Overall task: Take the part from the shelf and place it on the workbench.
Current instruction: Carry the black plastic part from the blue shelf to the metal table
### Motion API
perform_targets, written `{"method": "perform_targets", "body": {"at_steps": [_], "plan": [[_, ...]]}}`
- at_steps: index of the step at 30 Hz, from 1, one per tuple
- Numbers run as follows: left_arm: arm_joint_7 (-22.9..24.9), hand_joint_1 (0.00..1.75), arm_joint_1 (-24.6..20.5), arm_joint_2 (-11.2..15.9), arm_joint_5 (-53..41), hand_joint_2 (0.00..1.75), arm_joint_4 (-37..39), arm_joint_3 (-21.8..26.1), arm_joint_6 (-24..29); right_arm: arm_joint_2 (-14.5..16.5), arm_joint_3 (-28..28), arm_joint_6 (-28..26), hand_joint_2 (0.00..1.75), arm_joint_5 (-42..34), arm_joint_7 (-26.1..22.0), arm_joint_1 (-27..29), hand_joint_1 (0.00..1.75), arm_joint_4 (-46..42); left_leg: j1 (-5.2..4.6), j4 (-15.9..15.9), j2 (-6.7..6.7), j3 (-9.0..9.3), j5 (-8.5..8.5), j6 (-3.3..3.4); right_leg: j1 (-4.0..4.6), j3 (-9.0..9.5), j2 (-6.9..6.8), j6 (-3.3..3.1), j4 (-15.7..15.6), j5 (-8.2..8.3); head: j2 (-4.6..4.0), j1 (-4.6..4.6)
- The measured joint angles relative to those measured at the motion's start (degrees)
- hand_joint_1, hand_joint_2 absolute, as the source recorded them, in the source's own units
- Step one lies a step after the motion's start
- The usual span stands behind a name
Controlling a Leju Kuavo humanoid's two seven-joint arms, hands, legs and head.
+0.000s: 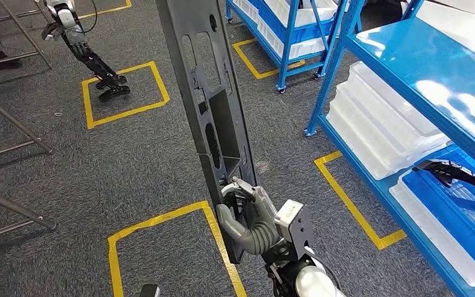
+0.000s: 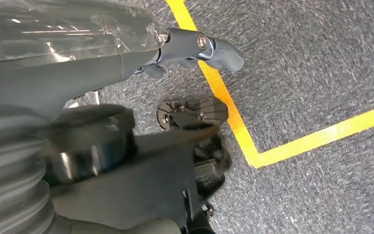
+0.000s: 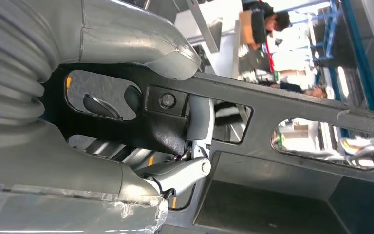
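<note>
**Part in hand, workbench legs in sight**

Carrying is the step in hand, by my reading: the right hand grips the long dark grey moulded plastic part near its lower end, fingers hooked through 1 of its cut-outs, and holds it upright above the grey carpet, clear of the blue metal shelf that stands to the right. The next move calls for turning toward the workbench and laying the panel down flat without letting its free upper end swing into the shelf uprights.

The part is a narrow, flat panel with oval and rectangular openings and a deep boxed recess around its middle; its surface looks matte and rigid.

The left hand hangs over the carpet and yellow floor tape, fingers loosely apart, holding nothing.
</note>
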Motion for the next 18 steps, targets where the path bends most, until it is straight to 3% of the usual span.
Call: {"method": "perform_targets", "body": {"at_steps": [3, 5, 7, 9, 10, 11, 12, 13, 15, 17, 18], "plan": [[0.0, 0.0, 0.2, 0.0, 0.1, 1.75, 0.0, 0.0, -0.3, 0.0, -0.1, -0.1, 1.75, 0.0, 0.0, 0.0, 1.75, -0.1, -0.28, -0.8, -1.24, -0.24, 0.24, 1.01, 0.07, 0.12, -1.15, 0.81, 0.0, -0.19, 0.0, 0.27], [0.0, 0.0, 0.3, 0.1, 0.3, 1.75, 0.0, 0.0, -0.5, 0.0, -0.3, -0.1, 1.75, 0.1, 0.0, 0.0, 1.75, -0.2, -0.09, -1.1, -2.36, -0.25, 0.59, 1.72, -0.29, -0.32, 0.83, 1.38, 1.4, -1.48, 0.0, 0.43], [-0.2, 0.0, 0.3, 0.1, 0.5, 1.75, 0.0, 0.0, -0.7, 0.0, -0.5, -0.2, 1.75, 0.2, 0.0, 0.0, 1.75, -0.3, -0.02, -1.3, -3.48, -0.21, 0.8, 2.29, -0.61, -2.84, 4.1, 1.63, 7.4, -4.92, 0.0, 0.93], [-0.3, 0.0, 0.2, 0.1, 0.6, 1.75, 0.0, 0.0, -0.8, -0.2, -0.6, -0.3, 1.75, 0.2, 0.0, 0.3, 1.75, -0.4, -0.26, -1.2, -4.74, -0.22, 0.83, 2.55, -0.67, -6.57, 5.3, 1.6, 15.1, -8.04, 0.0, 1.41], [-0.3, 0.0, 0.3, 0.1, 0.7, 1.75, 0.0, 0.0, -0.9, -0.3, -0.7, -0.3, 1.75, 0.2, 0.0, 0.4, 1.75, -0.4, -0.39, -1.2, -5.45, -0.21, 0.83, 2.58, -0.65, -7.67, 5.42, 1.52, 17.1, -8.24, 0.0, 1.51], [-0.3, 0.0, 0.3, 0.2, 0.7, 1.75, 0.0, 0.0, -0.9, -0.3, -0.8, -0.3, 1.75, 0.2, 0.0, 0.4, 1.75, -0.4, -0.49, -1.2, -6.22, -0.19, 0.83, 2.6, -0.64, -7.76, 5.51, 1.38, 16.8, -7.32, 0.0, 1.53], [-0.3, 0.0, 0.3, 0.2, 0.8, 1.75, 0.0, 0.0, -1.0, -0.4, -0.9, -0.3, 1.75, 0.2, 0.0, 0.5, 1.75, -0.4, -0.55, -1.1, -7.05, -0.14, 0.83, 2.59, -0.64, -6.7, 5.76, 1.15, 14.2, -5.32, 0.0, 1.54], [-0.3, 0.0, 0.3, 0.2, 0.8, 1.75, 0.0, 0.0, -1.0, -0.4, -1.0, -0.4, 1.75, 0.2, 0.0, 0.5, 1.75, -0.4, -0.55, -1.0, -7.83, -0.12, 0.81, 2.57, -0.63, -4.87, 6.53, 0.88, 9.9, -2.91, 0.0, 1.57], [-0.3, 0.0, 0.2, 0.2, 0.8, 1.75, 0.0, 0.0, -1.1, -0.5, -1.2, -0.4, 1.75, 0.3, 0.0, 0.5, 1.75, -0.6, -0.48, -0.9, -9.19, -0.34, 0.88, 2.3, -0.69, -1.72, 9.05, 0.52, 2.6, 0.06, 0.0, 1.41], [-0.3, 0.0, 0.3, 0.2, 0.9, 1.75, 0.0, -0.1, -1.2, -0.5, -1.4, -0.4, 1.75, 0.3, 0.0, 0.5, 1.75, -0.7, -0.19, -0.9, -10.33, -0.78, 1.1, 1.69, -0.56, -0.98, 10.15, 0.45, 0.7, 0.3, 0.0, 1.25], [-0.3, 0.0, 0.4, 0.2, 0.9, 1.75, 0.0, -0.1, -1.2, -0.5, -1.4, -0.4, 1.75, 0.4, 0.1, 0.5, 1.75, -0.7, -0.07, -1.0, -11.0, -0.94, 1.26, 1.28, -0.48, -0.93, 9.58, 0.36, 0.4, 0.47, 0.0, 1.22]]}}
